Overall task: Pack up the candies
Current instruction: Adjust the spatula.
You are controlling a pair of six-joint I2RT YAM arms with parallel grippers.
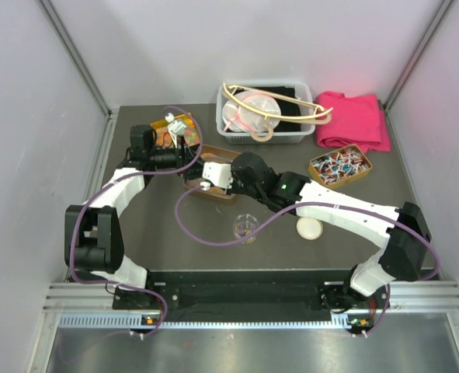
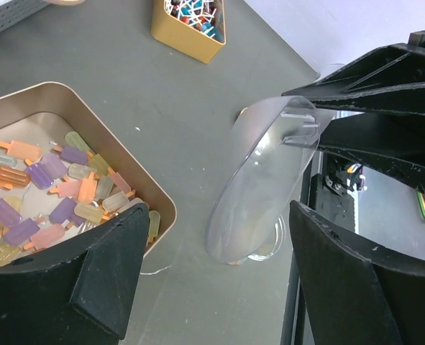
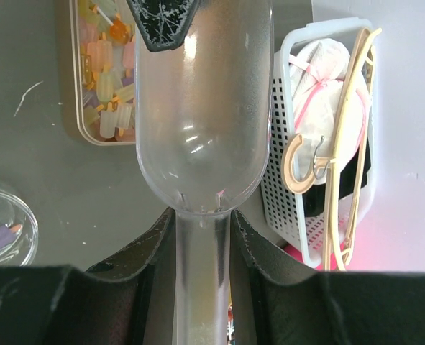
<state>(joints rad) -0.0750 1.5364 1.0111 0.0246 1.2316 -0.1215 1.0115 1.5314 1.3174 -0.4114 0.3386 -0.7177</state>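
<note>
The candies lie in the gold tin left of centre on the desk, so the right pincer (clamped on the clear scoop by its handle) should dig low under them, with the wide-spread left pincer standing aside.

Small translucent popsicle-shaped candies, stubby sticks, orange, pink, purple, pale green. Lying flat and overlapping in a loose heap inside gold tin, bare floor showing toward far side. A few pieces apart in clear bowl.
</note>
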